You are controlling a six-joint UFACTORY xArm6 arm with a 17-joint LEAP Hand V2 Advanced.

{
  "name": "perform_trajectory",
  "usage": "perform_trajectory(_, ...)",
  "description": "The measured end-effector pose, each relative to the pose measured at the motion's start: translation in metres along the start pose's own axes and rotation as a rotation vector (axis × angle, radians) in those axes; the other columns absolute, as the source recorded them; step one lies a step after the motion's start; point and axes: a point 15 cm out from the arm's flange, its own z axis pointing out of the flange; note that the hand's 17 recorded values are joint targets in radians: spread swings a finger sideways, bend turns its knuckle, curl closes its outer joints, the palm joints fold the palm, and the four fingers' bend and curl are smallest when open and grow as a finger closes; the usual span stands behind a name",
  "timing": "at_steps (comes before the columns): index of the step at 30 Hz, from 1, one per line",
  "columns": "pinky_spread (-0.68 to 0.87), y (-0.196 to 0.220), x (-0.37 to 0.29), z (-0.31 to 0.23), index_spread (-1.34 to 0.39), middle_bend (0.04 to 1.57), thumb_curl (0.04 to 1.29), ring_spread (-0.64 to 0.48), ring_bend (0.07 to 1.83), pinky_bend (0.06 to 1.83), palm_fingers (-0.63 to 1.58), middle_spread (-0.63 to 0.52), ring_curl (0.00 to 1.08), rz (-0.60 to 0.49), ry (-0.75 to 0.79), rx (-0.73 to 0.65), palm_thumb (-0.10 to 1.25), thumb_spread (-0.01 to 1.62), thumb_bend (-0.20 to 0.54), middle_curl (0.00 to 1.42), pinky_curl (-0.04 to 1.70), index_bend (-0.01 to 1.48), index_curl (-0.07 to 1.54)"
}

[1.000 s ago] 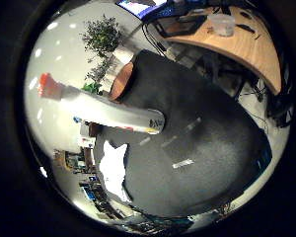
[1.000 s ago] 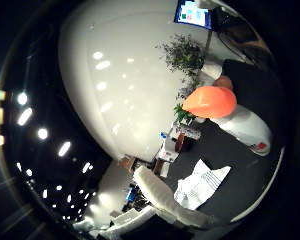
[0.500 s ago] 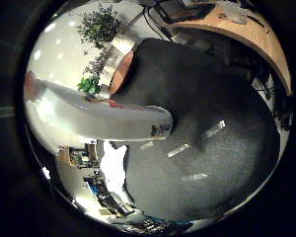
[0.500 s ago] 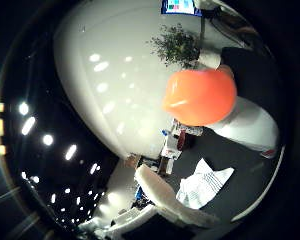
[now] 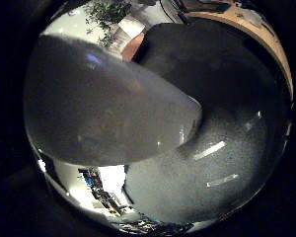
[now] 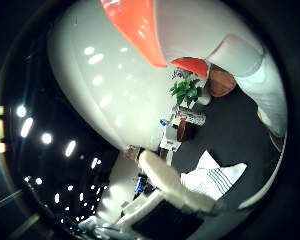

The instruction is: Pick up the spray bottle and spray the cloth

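Bottle [image 5: 108, 113] filled most of what I saw from the little finger side, its pale body very close to the palm and standing upright on the dark table [image 5: 227, 163]. From the thumb side, its orange spray head [image 6: 135, 27] loomed just as near. The cloth [image 6: 212, 177] (white with thin dark stripes) lay flat on the table, well apart from the bottle. One white finger [image 6: 175, 182] reached in near the cloth. I could not tell whether the hand was clenched round the bottle or released. A potted plant [image 6: 187, 90] stood beyond the table.
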Motion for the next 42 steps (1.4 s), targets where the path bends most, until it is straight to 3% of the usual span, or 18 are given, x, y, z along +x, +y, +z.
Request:
perform_trajectory(3, -0.24, -0.002, -0.001, 0.007, -0.42, 0.57, 0.48, -0.29, 1.01, 1.04, 1.1, -0.29, 0.46, 0.003, 0.012, 0.014, 0.72, 1.0, -0.013, 0.49, 0.27, 0.16, 0.25)
perform_trajectory(5, -0.39, -0.002, -0.001, 0.01, -0.47, 0.68, 0.51, -0.32, 1.06, 1.08, 1.18, -0.35, 0.49, 0.005, 0.017, 0.019, 0.77, 0.93, -0.016, 0.55, 0.3, 0.21, 0.29)
perform_trajectory(7, -0.44, -0.001, -0.002, 0.011, -0.51, 0.8, 0.52, -0.32, 1.11, 1.15, 1.32, -0.37, 0.51, 0.004, 0.016, 0.018, 0.81, 0.89, -0.019, 0.61, 0.35, 0.39, 0.38)
perform_trajectory(10, -0.42, -0.001, -0.003, 0.012, -0.48, 0.95, 0.54, -0.29, 1.17, 1.2, 1.4, -0.34, 0.54, 0.004, 0.013, 0.017, 0.82, 0.9, -0.017, 0.68, 0.4, 0.67, 0.52)
perform_trajectory(13, -0.36, -0.003, -0.008, 0.013, -0.39, 1.12, 0.6, -0.26, 1.26, 1.27, 1.32, -0.28, 0.59, 0.009, -0.007, 0.025, 0.95, 1.01, 0.038, 0.74, 0.46, 0.94, 0.64)
perform_trajectory(15, -0.34, -0.005, -0.014, 0.013, -0.36, 1.18, 0.65, -0.25, 1.31, 1.31, 1.28, -0.25, 0.61, -0.001, -0.019, 0.023, 1.0, 1.02, 0.056, 0.76, 0.49, 1.01, 0.68)
perform_trajectory(31, -0.29, -0.003, -0.052, -0.012, -0.28, 1.31, 0.9, -0.23, 1.39, 1.35, 1.2, -0.19, 0.64, -0.096, -0.011, -0.017, 1.08, 0.91, -0.011, 0.75, 0.58, 1.14, 0.7)
perform_trajectory(42, -0.31, 0.051, -0.109, -0.076, -0.27, 1.33, 1.0, -0.22, 1.4, 1.33, 1.2, -0.19, 0.64, -0.202, -0.023, -0.233, 1.06, 0.83, -0.011, 0.74, 0.6, 1.15, 0.69)
